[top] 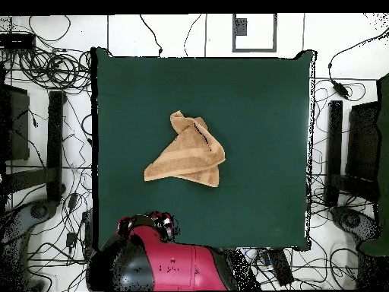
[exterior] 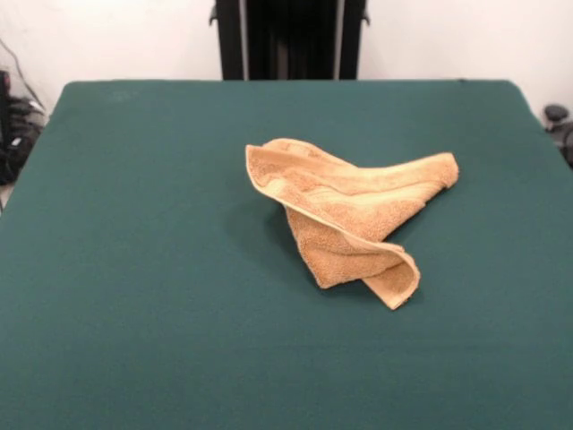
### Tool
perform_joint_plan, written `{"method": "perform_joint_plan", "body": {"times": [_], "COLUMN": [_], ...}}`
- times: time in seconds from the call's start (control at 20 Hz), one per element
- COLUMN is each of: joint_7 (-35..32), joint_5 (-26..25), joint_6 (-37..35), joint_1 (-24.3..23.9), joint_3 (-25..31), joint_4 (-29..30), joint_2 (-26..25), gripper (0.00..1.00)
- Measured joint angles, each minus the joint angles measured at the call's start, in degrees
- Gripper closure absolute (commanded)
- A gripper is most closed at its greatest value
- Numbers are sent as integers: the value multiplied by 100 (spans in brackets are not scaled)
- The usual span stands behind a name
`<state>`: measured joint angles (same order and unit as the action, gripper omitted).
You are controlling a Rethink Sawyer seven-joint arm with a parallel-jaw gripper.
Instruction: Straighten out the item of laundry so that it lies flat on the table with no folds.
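Observation:
The item of laundry (exterior: 345,210), a tan-orange terry towel, lies crumpled a little right of the middle of the dark green table (exterior: 134,233). It is folded over itself into a rough triangle, with one hem raised in a curl and a corner flap pointing toward the front edge. From above, the towel (top: 188,156) sits near the centre of the table (top: 266,114), with a narrow point reaching away from the base. The red arm (top: 163,266) is drawn back beyond the table's edge, and its gripper shows only in the overhead view.
Black equipment and stands (top: 346,152) flank the table, and cables (top: 53,68) cover the floor around it. The dark pedestal (exterior: 291,40) rises behind the far edge. Green cloth surrounds the towel on all sides.

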<state>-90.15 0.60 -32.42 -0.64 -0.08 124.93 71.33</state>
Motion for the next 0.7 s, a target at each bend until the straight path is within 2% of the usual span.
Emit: {"method": "perform_joint_plan", "body": {"times": [0.4,0.7], "joint_7": [0,0], "joint_5": [124,113], "joint_6": [321,330], "joint_1": [36,202], "joint_3": [-21,-141], "joint_4": [466,803], "joint_2": [270,742], "gripper": [100,100]}}
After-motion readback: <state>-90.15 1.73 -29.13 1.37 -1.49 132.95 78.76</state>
